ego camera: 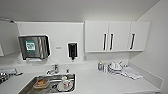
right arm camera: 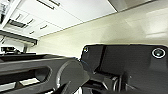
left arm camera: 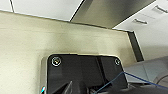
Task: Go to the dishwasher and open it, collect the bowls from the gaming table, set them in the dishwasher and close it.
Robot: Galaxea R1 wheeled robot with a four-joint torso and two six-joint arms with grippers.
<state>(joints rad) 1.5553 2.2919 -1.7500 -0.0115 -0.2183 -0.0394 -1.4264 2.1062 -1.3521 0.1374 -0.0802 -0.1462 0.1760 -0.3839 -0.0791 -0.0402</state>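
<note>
The left tool (left arm camera: pixel 80 88) is sitting low against the robot's own dark plate, and I cannot tell whether it is spread or closed, or whether it is carrying anything; the same is holding for the right tool (right arm camera: pixel 100 86), which is lying behind its dark plate and jointed bar. Beyond the left tool a pale, finely speckled floor (left arm camera: pixel 25 45) is stretching away to the cabinet fronts, and there the dishwasher (left arm camera: pixel 110 12) is showing as a flat, dull grey brushed-steel panel, well apart from the tool and with its front lying flush between white fronts. Beside it, white drawers (left arm camera: pixel 147 22) with slim bar handles are running on. In the right wrist view a similar row of smooth white drawer fronts is meeting the same pale floor, with a strip of grey steel at the far corner. From the head camera, a white counter (ego camera: pixel 105 82) is spreading out below, with a rectangular stainless sink (ego camera: pixel 30 86) sunk into it, holding an orange-brown item and some pale dishes. A chrome tap (ego camera: pixel 55 68) is standing behind the sink. On the wall, a shiny metal towel dispenser (ego camera: pixel 35 47) and a small black soap dispenser (ego camera: pixel 72 50) are hanging, and glossy white wall cabinets (ego camera: pixel 117 36) with dark vertical handles are hanging further along. Stacked white crockery (ego camera: pixel 115 67) and a folded white cloth (ego camera: pixel 132 73) are resting on the counter near the corner.
</note>
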